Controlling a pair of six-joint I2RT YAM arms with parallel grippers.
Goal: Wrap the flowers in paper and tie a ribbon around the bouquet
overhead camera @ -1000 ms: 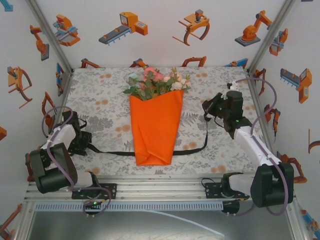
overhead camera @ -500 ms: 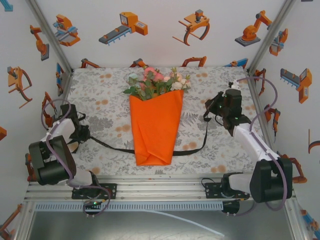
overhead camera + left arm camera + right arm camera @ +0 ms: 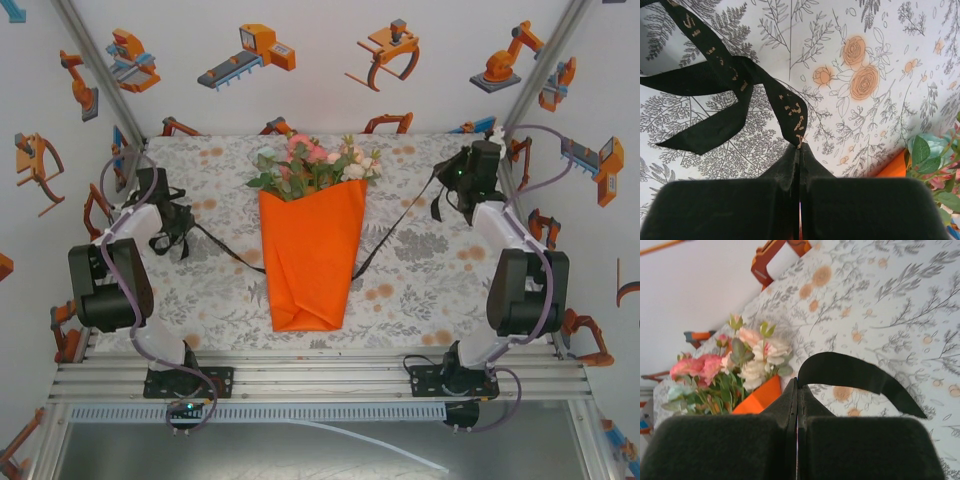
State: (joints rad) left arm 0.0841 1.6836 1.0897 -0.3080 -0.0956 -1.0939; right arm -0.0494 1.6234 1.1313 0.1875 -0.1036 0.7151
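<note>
Moved: both arms had swung farther toward the bench's far side, and the ribbon (image 3: 225, 250), a second ago slack and low near the cone's foot, now rose in two diagonals.
Left gripper (image 3: 178, 222): clenched on the ribbon's left end, well to the left of the bouquet (image 3: 312, 240).
Right gripper (image 3: 455, 178): clenched on the ribbon's right end, near the far right corner.
Bouquet: lay in the bench's middle, flowers (image 3: 315, 162) at the far end of the orange paper (image 3: 310, 270).
Top view: each ribbon half met a side edge of the paper; the stretch between was hidden.
Left wrist view: the left gripper (image 3: 799, 147) pinched the ribbon (image 3: 720, 70) at its fingertips; gold lettering showed on the band, a loose tail lay on the cloth, and leaves (image 3: 932, 160) sat at the right edge.
Right wrist view: the right gripper (image 3: 796, 382) was closed tight, the ribbon (image 3: 850, 372) arching right from its tips, with the flowers (image 3: 740, 365) beyond to the left.
</note>
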